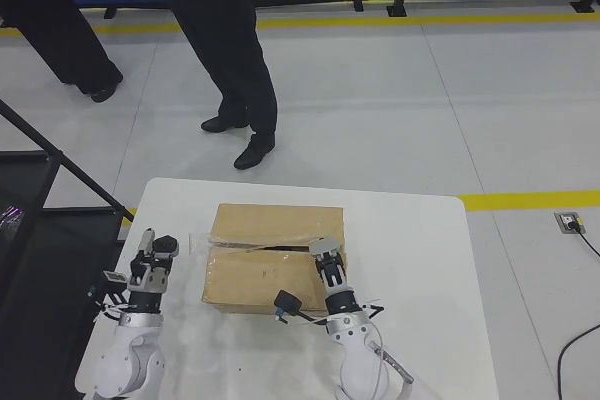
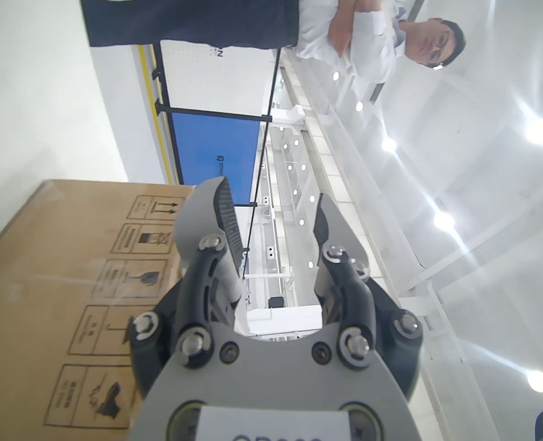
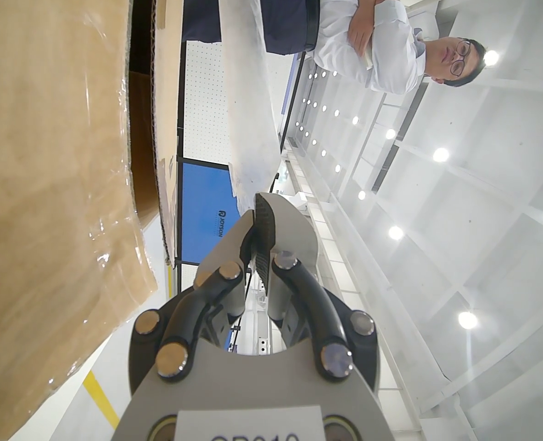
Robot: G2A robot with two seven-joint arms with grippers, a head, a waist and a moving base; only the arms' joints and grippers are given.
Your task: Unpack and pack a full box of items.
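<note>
We see the left gripper (image 1: pixel 157 245) (image 2: pixel 273 213) spread wide with nothing between its fingers, just beside the left end of the cardboard box (image 1: pixel 270 225) (image 2: pixel 46 277), which sits in the middle of the white table (image 1: pixel 410 300). The right gripper (image 1: pixel 323 250) (image 3: pixel 260 204) is over the box top near the right end of the seam, its pads pressed together. A pale translucent strip (image 3: pixel 248 93) runs down to its tips; we cannot tell whether it is pinched there. The flaps (image 3: pixel 165 93) are parted by a dark gap, and what is inside stays hidden. Both wrist views cut the box off at its edges.
</note>
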